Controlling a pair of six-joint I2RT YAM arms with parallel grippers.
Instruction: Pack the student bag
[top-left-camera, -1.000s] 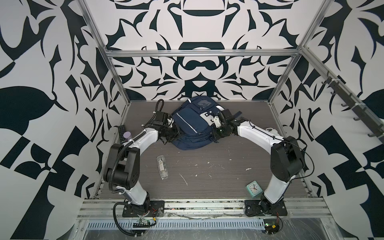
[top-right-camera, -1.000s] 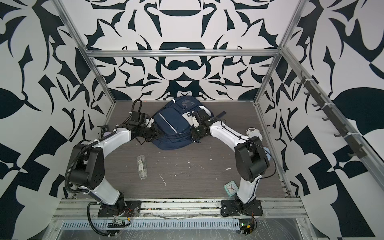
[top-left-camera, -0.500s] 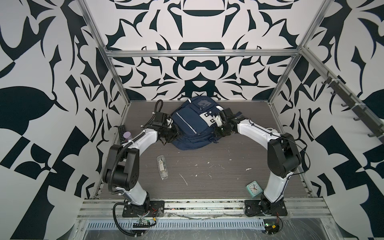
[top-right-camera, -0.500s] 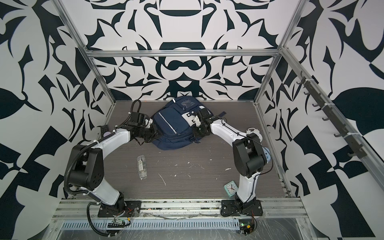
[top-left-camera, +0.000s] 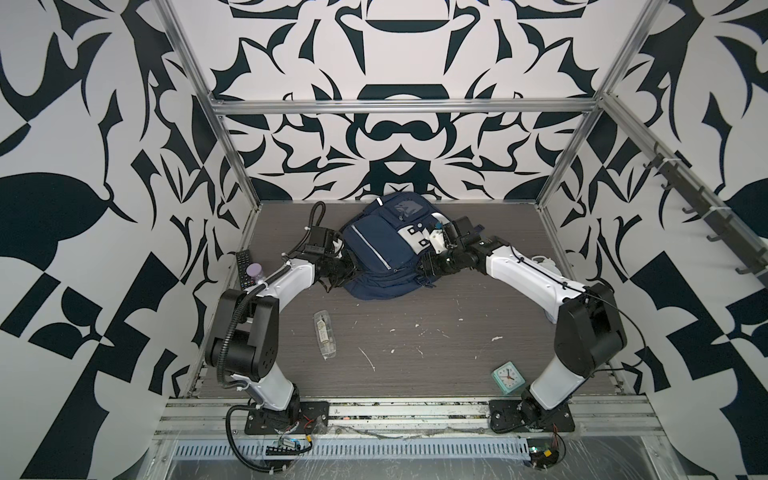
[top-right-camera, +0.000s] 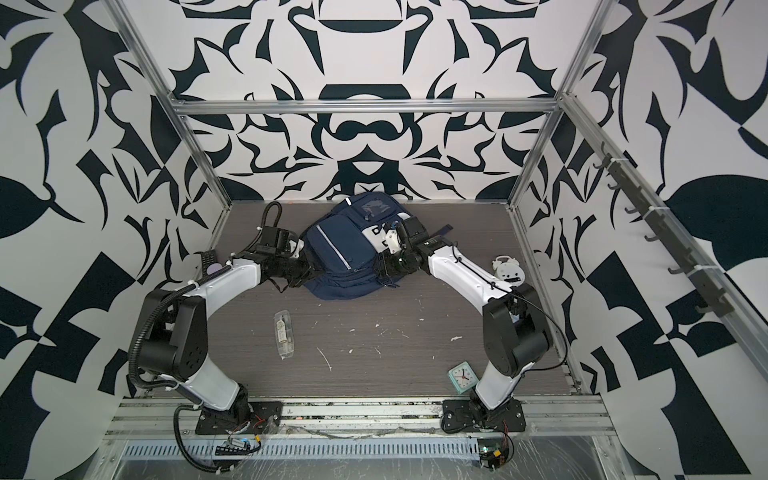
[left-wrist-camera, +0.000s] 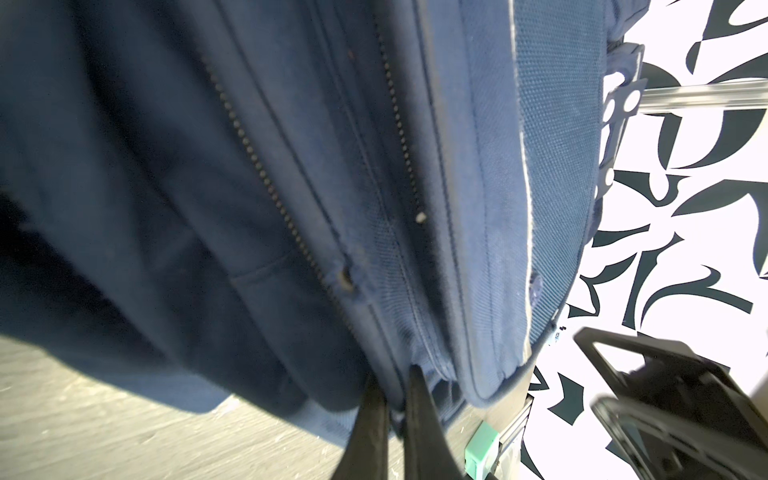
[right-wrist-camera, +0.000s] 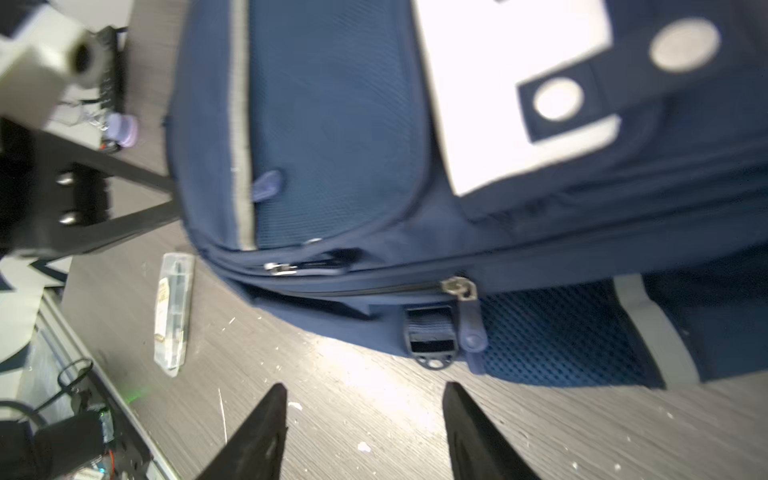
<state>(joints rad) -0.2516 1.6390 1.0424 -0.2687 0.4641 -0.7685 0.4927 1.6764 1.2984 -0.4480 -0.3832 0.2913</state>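
I see the student bag (top-left-camera: 384, 249) lying face up at the back of the grey tabletop (top-left-camera: 436, 324), about midway across and close to the rear wall. In both top views it (top-right-camera: 345, 253) sits between my two arms. Its white patch (right-wrist-camera: 498, 104) is on the side toward the right arm.

My left gripper (left-wrist-camera: 392, 386) is at the bag's left near edge. In the left wrist view its dark fingers (left-wrist-camera: 370, 415) are almost together, and they pinch a thin fold of navy fabric beside a zip line - so it is clamped on the bag (left-wrist-camera: 291, 166).

My right gripper (right-wrist-camera: 365, 388) is at the bag's right near edge, just short of it. Its jaws are spread wide with only bare table between them. Straight ahead of it a zipper pull (right-wrist-camera: 471, 328) hangs down the bag's side wall, beside a black strap buckle (right-wrist-camera: 430, 336) and a blue mesh pocket (right-wrist-camera: 561, 336).

Further out, a clear pen case (top-left-camera: 325, 338) lies on the table nearer the front, well apart from the bag. A mint-green alarm clock (top-left-camera: 509, 376) stands beside the right arm's base. At the left edge a remote control (top-left-camera: 243, 268) and a purple-capped jar (top-left-camera: 254, 272) sit together behind the left arm. By the right wall lies a white object (top-right-camera: 508, 268) - I cannot tell what it is.
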